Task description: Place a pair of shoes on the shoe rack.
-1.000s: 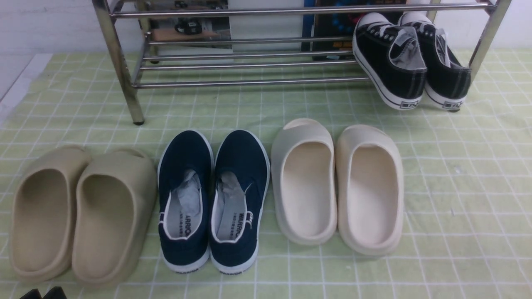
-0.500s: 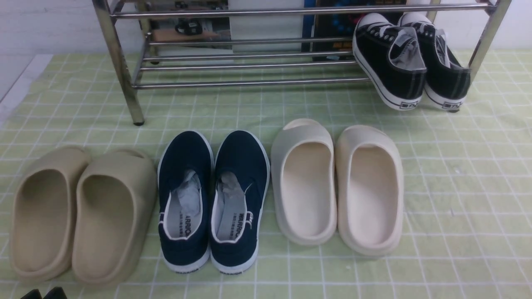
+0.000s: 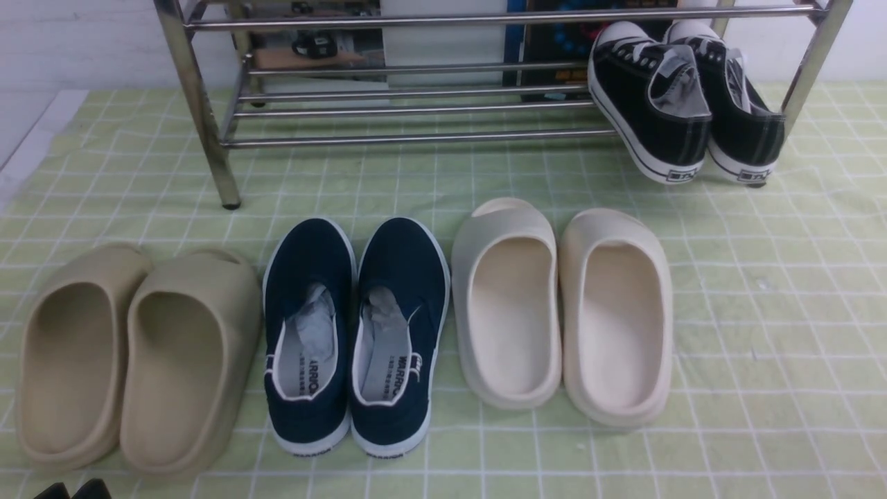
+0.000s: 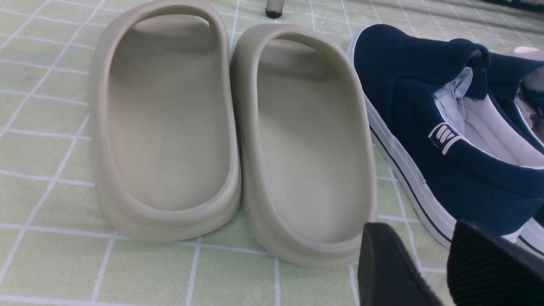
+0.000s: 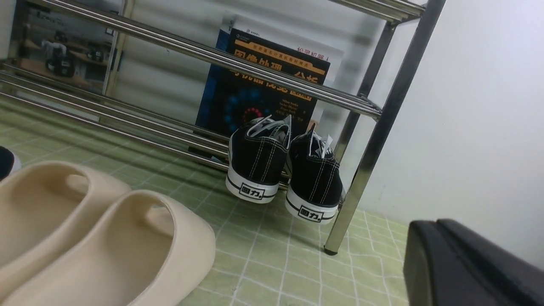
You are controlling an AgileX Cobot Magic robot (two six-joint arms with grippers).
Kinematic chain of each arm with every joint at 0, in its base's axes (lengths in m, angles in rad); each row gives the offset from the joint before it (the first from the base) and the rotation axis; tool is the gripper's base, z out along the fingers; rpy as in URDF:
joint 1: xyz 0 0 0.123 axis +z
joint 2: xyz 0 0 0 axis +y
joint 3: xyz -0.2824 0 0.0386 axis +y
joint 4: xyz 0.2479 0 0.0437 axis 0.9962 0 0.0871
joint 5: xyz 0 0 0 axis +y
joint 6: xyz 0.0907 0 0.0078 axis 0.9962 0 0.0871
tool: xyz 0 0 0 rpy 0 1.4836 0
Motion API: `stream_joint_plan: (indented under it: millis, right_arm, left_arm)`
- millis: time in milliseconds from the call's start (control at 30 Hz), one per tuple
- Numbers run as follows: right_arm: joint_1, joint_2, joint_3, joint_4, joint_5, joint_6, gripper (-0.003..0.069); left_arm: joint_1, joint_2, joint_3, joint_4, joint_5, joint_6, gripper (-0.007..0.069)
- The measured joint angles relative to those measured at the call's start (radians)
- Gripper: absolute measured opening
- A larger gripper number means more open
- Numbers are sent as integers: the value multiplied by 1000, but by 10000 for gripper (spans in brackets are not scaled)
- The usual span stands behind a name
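Leaning heels-down off the shoe rack's (image 3: 416, 137) right end, the pair of shoes (image 3: 682, 104) risked sliding onto the bench (image 3: 797, 312); left tool (image 4: 429, 267) stood parted and empty, right tool's (image 5: 471, 263) state unclear.

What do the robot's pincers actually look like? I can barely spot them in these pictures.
Only bits show. The left pincer has two matte black fingers with rounded tips; one finger's inner face is finely ribbed. The right pincer appears as a smooth, black, rounded block. No arms, cables or markings are visible.
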Motion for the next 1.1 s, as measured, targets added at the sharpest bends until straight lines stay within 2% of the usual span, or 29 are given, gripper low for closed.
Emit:
stream_joint_plan:
  millis: [167,300,400,500,1100]
  right_arm:
    - [0,0,0,33,70,16,23]
    - [-10,0,0,46,197,120,10]
    - [-20,0,0,45,332,248,5]
    - [-20,0,0,45,426,292,5]
    - [-20,0,-8,50,475,314,8]
  left_arm:
    - [0,0,0,0,0,0,239]
    - [0,0,0,0,0,0,239]
    - [0,0,0,0,0,0,239]
    - [0,0,0,0,0,0,239]
    - [0,0,0,0,0,0,239]
